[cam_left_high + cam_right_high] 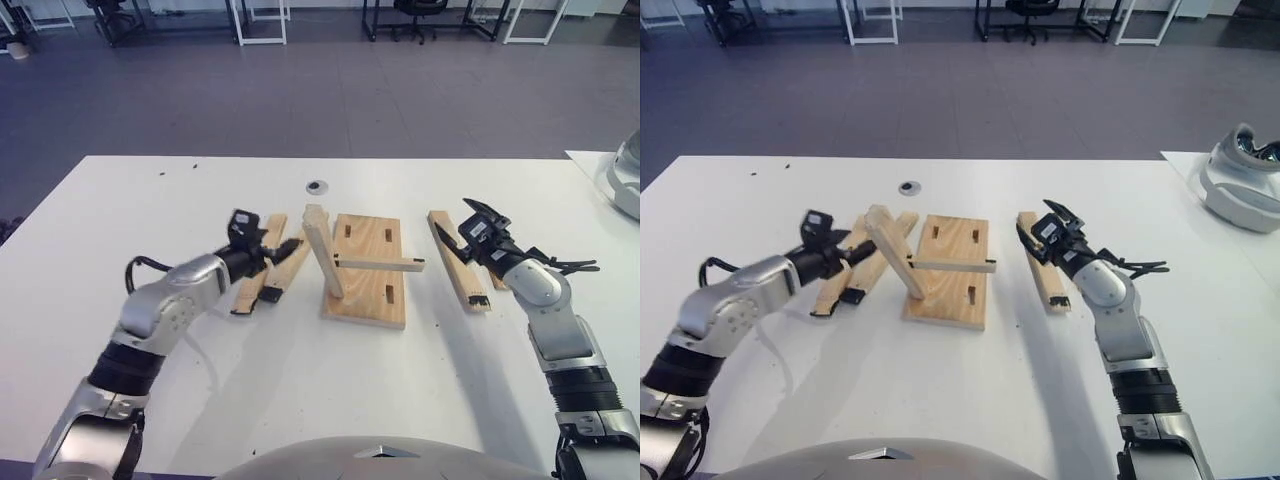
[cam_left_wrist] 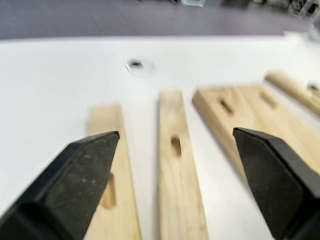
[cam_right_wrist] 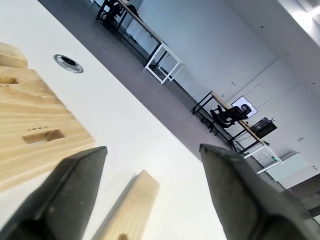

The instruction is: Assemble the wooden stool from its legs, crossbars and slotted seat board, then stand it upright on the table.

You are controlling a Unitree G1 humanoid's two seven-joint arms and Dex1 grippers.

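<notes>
The left gripper (image 1: pixel 279 268) hangs open above two loose legs (image 1: pixel 248 288) lying just left of the seat board (image 1: pixel 370 298). The board lies flat mid-table (image 1: pixel 130 210), one leg (image 1: pixel 322 250) standing tilted on it with a crossbar (image 1: pixel 382 264) attached. The right gripper (image 1: pixel 452 228) is open over another leg (image 1: pixel 462 272)

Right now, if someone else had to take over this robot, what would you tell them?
Left gripper: open, above two loose legs lying left of the seat board.
Right gripper: open, over a third loose leg lying right of the board.
Seat board lies flat on the table, slots up.
Done: a fourth leg stands tilted at the board's left edge, a crossbar sticking out of it across the board.
Left: fit the three loose legs, finish the frame, stand the stool upright.
</notes>
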